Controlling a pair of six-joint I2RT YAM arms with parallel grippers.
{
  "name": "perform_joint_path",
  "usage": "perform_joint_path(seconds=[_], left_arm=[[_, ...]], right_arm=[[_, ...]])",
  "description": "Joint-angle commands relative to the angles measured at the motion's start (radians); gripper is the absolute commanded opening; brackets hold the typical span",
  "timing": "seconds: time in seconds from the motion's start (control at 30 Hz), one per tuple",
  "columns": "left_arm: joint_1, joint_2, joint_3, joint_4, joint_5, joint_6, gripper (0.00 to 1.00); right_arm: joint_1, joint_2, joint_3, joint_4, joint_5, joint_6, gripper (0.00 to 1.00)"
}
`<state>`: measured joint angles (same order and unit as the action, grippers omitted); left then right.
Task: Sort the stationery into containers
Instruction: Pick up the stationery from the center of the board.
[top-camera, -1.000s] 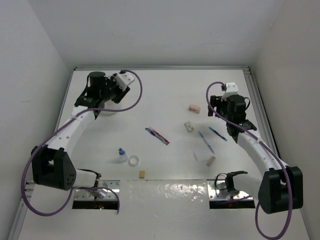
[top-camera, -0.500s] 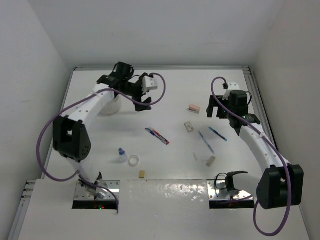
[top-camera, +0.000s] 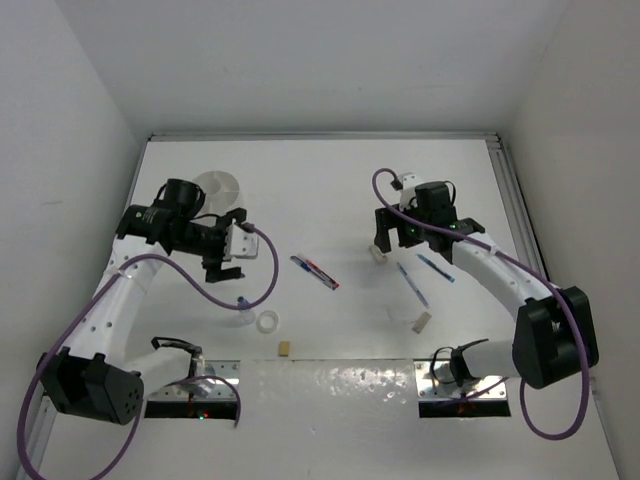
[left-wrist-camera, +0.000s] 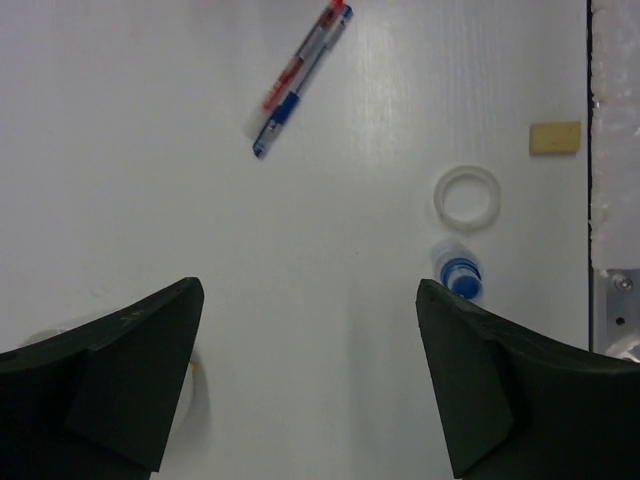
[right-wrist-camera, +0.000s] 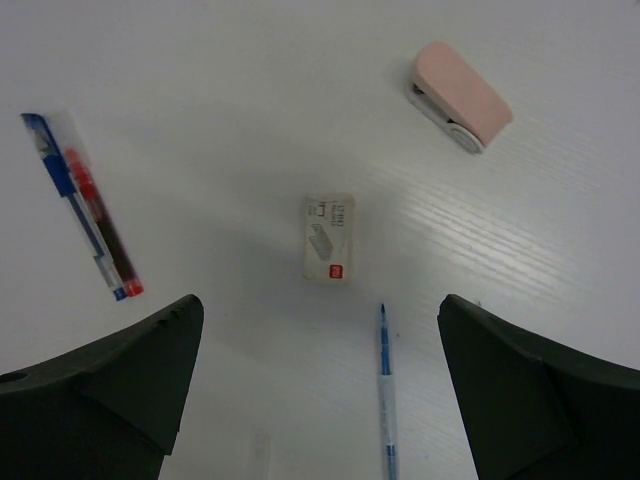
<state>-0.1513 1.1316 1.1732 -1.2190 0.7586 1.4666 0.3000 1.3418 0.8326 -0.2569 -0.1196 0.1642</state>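
Observation:
A red pen and a blue pen (top-camera: 314, 271) (left-wrist-camera: 297, 75) (right-wrist-camera: 85, 205) lie mid-table. A clear tape ring (top-camera: 267, 322) (left-wrist-camera: 467, 197), a blue-capped bottle (top-camera: 243, 304) (left-wrist-camera: 458, 272) and a tan block (top-camera: 285, 348) (left-wrist-camera: 554, 138) sit near the front. My left gripper (top-camera: 225, 245) (left-wrist-camera: 310, 380) hovers open and empty behind the bottle. My right gripper (top-camera: 388, 232) (right-wrist-camera: 320, 390) hangs open and empty over a small white box (right-wrist-camera: 329, 236), with the pink stapler (right-wrist-camera: 458, 96) beyond it and a blue pen (right-wrist-camera: 386, 390) (top-camera: 412, 283) between the fingers' line. The white bowl (top-camera: 218, 185) stands at the back left.
A second blue pen (top-camera: 436, 268) and a pale block (top-camera: 422, 322) lie right of centre. White walls close the table on three sides. A shiny metal strip (top-camera: 330, 385) with the arm bases runs along the near edge.
My left arm swung from the bowl at the back left down toward the bottle, its jaws opening wider. My right gripper moved left over the pink stapler and small box.

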Motion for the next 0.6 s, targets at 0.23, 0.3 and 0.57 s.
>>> perform_joint_path(seconds=[0.23,0.3,0.57], left_arm=[[-0.137,-0.145,-0.202,-0.099,-0.145,0.156,0.92],[-0.151,-0.113,-0.219,-0.079,-0.171,0.103,0.89],[-0.168,-0.061,-0.288,-0.031,-0.186,0.095,0.85]], right_arm=[[0.093,-0.052,-0.035,0.031,0.0,0.008,0.99],[0.106,-0.046,-0.036,0.024,0.011,0.008,0.99],[0.154,-0.04,-0.056,0.013,0.06,-0.002,0.99]])
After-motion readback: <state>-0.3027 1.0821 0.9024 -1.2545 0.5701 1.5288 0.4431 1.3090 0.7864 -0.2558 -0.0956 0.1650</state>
